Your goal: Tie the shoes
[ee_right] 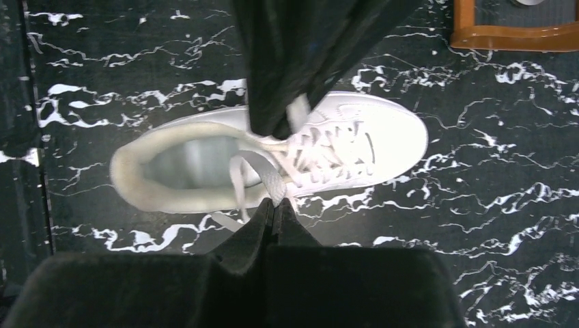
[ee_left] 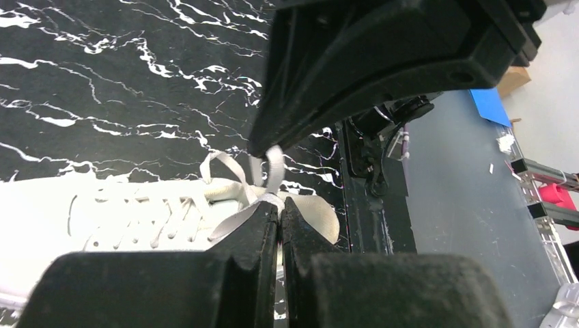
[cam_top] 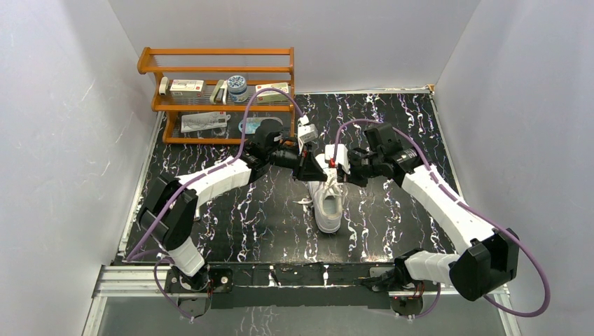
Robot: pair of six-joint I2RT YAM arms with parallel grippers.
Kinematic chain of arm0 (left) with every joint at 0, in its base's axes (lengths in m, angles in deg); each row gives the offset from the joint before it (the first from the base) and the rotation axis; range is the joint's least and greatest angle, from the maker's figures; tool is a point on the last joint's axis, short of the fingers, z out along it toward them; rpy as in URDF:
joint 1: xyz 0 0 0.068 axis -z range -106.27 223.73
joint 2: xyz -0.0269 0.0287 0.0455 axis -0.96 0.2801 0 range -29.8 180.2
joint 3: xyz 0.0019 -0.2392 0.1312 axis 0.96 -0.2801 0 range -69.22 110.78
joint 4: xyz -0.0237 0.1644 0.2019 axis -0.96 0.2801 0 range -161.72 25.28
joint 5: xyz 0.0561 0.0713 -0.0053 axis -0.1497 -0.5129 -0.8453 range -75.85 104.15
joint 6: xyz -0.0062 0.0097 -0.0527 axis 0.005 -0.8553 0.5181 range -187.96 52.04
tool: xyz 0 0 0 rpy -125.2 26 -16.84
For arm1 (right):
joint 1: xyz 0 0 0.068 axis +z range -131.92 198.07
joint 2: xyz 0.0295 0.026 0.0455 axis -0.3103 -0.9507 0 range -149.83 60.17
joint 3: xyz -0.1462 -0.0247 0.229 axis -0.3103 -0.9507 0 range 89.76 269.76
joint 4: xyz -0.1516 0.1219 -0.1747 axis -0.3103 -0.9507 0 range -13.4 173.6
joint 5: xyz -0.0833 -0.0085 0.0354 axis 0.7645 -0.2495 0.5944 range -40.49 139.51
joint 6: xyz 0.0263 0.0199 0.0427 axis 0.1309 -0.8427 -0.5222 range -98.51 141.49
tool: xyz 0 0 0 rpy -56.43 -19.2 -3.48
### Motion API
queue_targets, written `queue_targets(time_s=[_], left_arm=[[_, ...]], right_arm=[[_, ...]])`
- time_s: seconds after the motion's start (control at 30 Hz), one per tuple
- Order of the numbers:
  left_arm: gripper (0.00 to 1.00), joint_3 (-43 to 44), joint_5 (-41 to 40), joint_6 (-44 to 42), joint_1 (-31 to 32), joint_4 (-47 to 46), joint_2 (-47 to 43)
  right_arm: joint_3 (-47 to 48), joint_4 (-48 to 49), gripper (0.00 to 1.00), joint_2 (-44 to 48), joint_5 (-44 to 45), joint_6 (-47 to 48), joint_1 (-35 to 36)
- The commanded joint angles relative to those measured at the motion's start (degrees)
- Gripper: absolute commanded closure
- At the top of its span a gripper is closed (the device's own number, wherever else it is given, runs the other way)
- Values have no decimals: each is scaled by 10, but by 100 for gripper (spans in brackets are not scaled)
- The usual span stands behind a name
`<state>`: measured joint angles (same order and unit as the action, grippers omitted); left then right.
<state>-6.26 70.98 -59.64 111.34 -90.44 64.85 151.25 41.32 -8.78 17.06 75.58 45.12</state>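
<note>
The white sneaker [cam_top: 328,207] lies mid-table on the black marbled mat, heel toward the arms' bases. Both grippers meet just above its collar. In the left wrist view my left gripper [ee_left: 280,205] is shut on a flat white lace [ee_left: 232,215] coming up from the sneaker [ee_left: 102,212]. My right gripper [ee_right: 275,203] is shut on another stretch of lace [ee_right: 267,176] over the sneaker's [ee_right: 382,143] opening. From above, the left gripper [cam_top: 306,168] and right gripper [cam_top: 342,172] sit close together, each facing the other. The knot area between them is partly hidden.
A wooden rack [cam_top: 217,70] with small boxes and a jar stands at the back left, behind the left arm. White walls close in the mat on three sides. A loose lace end [cam_top: 303,201] lies on the mat left of the sneaker.
</note>
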Motion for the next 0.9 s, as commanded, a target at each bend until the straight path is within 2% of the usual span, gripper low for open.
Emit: queue_targets(time_s=[0.0,0.17,0.23,0.53,0.87], left_arm=[[100,21,71,-11,-3,-62,11],[100,4,78,48,-4,-132,22],[97,-5,70,64,-4,-154,23],[92,-19,35,40,-4,-136,17],[81,-17,40,56,-3,-150,29]], right_arm=[[49,8,100,-17,11,0,2],[47,7,100,-17,10,-2,6],[48,7,100,-18,6,-2,7],[53,11,100,-18,-17,11,10],[65,32,100,-25,-23,-12,11]])
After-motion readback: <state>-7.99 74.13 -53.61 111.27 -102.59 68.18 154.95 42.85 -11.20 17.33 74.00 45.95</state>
